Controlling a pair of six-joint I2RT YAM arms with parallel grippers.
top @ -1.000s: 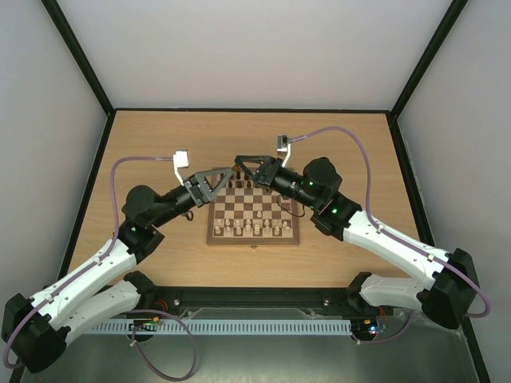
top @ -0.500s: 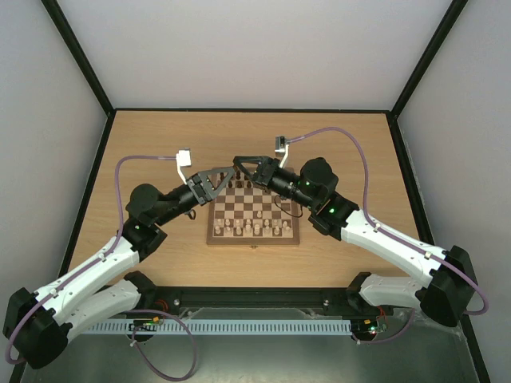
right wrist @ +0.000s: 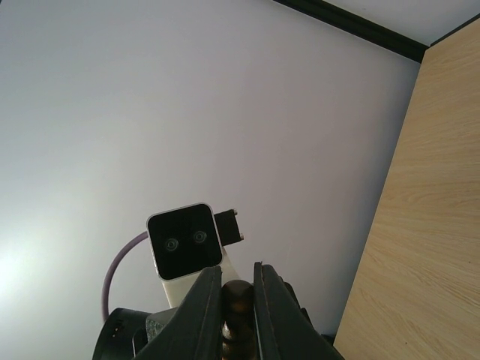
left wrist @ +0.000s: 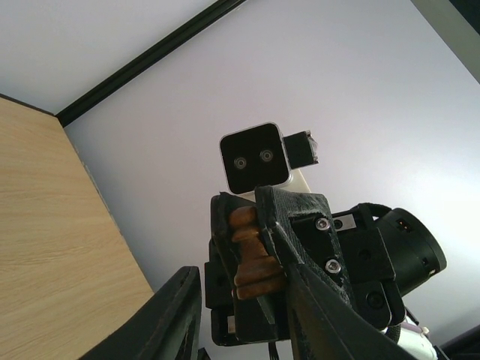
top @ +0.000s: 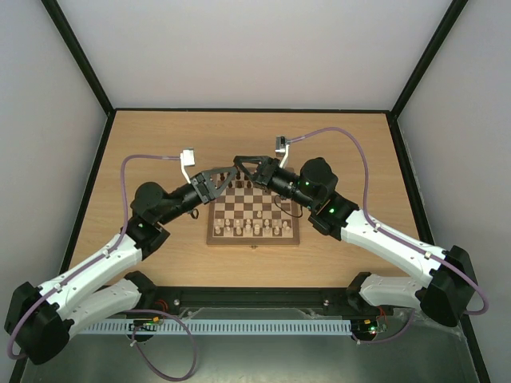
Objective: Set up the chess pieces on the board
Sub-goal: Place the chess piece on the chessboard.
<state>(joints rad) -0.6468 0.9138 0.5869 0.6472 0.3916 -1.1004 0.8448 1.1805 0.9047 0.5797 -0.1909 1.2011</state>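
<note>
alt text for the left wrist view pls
The right gripper faces the camera close up, jaws shut on a dark brown chess piece, with its wrist camera just above. Behind are a pale wall and, at left, the wooden table.

A dark brown piece (left wrist: 251, 255) stands upright at frame centre, clamped between the right gripper (left wrist: 251, 217) fingers. The gripper's white, black-faced camera (left wrist: 255, 157) sits just above. The left gripper (left wrist: 236, 292) rises from the bottom edge, jaws apart, its lower-left finger (left wrist: 169, 315) clear of the piece. The table (left wrist: 52, 225) fills the left.
</note>
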